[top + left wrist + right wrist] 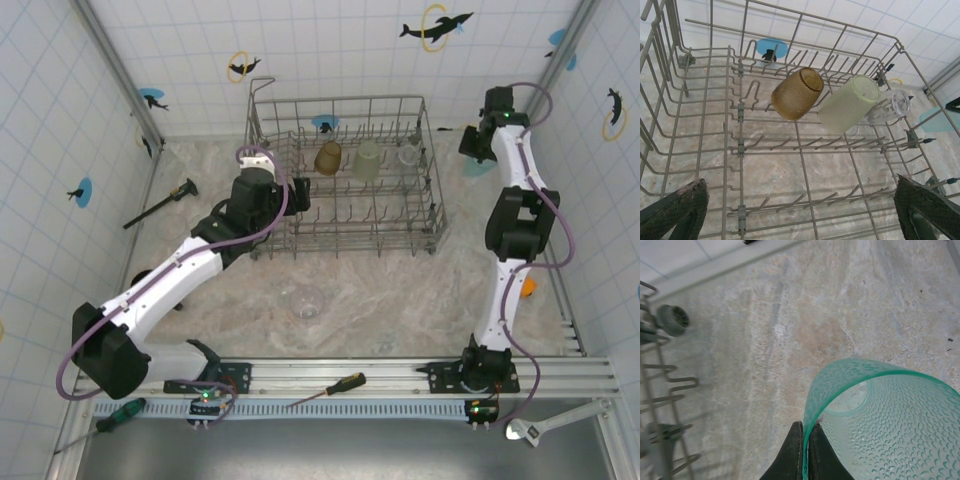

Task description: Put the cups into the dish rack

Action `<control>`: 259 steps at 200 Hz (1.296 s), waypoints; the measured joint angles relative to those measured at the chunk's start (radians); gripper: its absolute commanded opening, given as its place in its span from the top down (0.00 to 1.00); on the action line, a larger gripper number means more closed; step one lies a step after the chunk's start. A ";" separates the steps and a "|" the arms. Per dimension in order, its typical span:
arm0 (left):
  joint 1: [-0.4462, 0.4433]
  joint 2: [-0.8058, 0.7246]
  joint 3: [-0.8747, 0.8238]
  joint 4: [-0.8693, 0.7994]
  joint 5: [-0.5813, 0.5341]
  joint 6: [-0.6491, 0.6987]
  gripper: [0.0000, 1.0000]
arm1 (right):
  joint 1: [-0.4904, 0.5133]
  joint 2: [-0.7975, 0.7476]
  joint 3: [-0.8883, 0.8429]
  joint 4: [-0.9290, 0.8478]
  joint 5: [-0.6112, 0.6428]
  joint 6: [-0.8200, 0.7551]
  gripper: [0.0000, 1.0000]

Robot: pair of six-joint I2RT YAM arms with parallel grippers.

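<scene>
The grey wire dish rack (345,100) stands at the back middle of the table. Inside it an amber cup (328,157) (796,93), a pale green cup (367,160) (847,103) and a clear cup (410,152) (890,106) lean on the tines. Another clear cup (304,299) lies on the table in front of the rack. My left gripper (300,192) (800,215) hangs open over the rack's left side, holding nothing. My right gripper (472,150) (806,440) is at the rack's right side, shut on the rim wall of a light blue-green dimpled cup (890,420).
A black tool (160,203) lies left of the rack. A screwdriver (335,387), a green-handled one (118,412) and a wrench (545,423) rest on the front rail. A small orange object (528,287) sits by the right arm. Tiled walls close three sides.
</scene>
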 measured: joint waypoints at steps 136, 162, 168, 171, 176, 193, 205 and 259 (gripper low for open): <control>0.002 0.085 0.090 -0.047 0.031 -0.010 0.02 | 0.140 -0.296 0.000 0.085 -0.279 0.098 1.00; 0.013 0.121 0.121 -0.049 0.079 -0.006 0.02 | 0.187 -0.302 -0.048 0.135 -0.333 0.123 1.00; 0.014 0.130 0.127 -0.049 0.087 -0.004 0.02 | 0.200 -0.306 -0.072 0.148 -0.347 0.128 1.00; 0.016 0.134 0.129 -0.050 0.092 -0.002 0.02 | 0.205 -0.307 -0.085 0.153 -0.352 0.130 1.00; 0.019 0.142 0.134 -0.051 0.101 -0.001 0.02 | 0.216 -0.309 -0.105 0.159 -0.358 0.135 1.00; 0.029 0.167 0.156 -0.057 0.135 0.002 0.02 | 0.246 -0.312 -0.164 0.173 -0.382 0.147 1.00; 0.042 0.189 0.179 -0.058 0.163 0.001 0.02 | 0.266 -0.314 -0.211 0.198 -0.409 0.162 1.00; 0.127 0.279 0.270 -0.029 0.335 -0.030 0.02 | 0.282 -0.393 -0.507 0.468 -0.568 0.318 1.00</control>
